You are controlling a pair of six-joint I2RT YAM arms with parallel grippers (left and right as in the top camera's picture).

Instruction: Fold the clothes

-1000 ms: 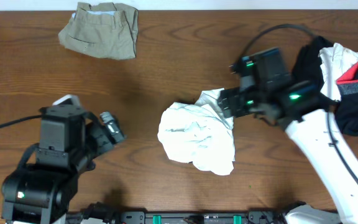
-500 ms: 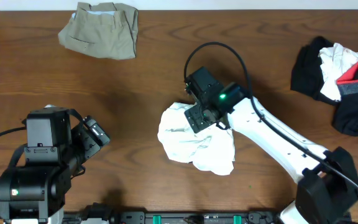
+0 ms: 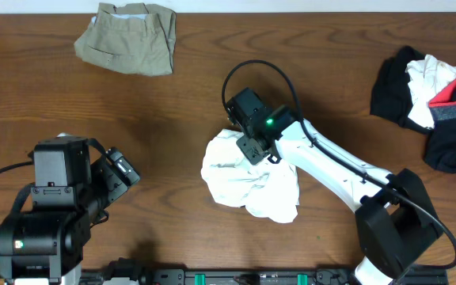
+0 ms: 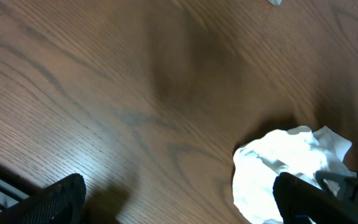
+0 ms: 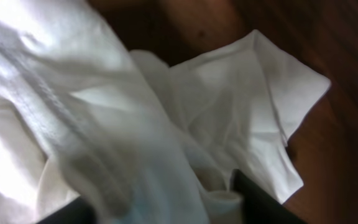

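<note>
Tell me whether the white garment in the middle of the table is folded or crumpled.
Crumpled. The white garment lies in a wrinkled, bunched heap with uneven edges, and the right hand is at its top edge.

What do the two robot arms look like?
The right arm has white links, black joint housings, a green light and a looping black cable. The left arm is boxy and black, with black fingers.

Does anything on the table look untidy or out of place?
Yes. The white garment lies crumpled in the middle, and a black, white and red heap sprawls at the right edge. The khaki garment looks folded.
</note>
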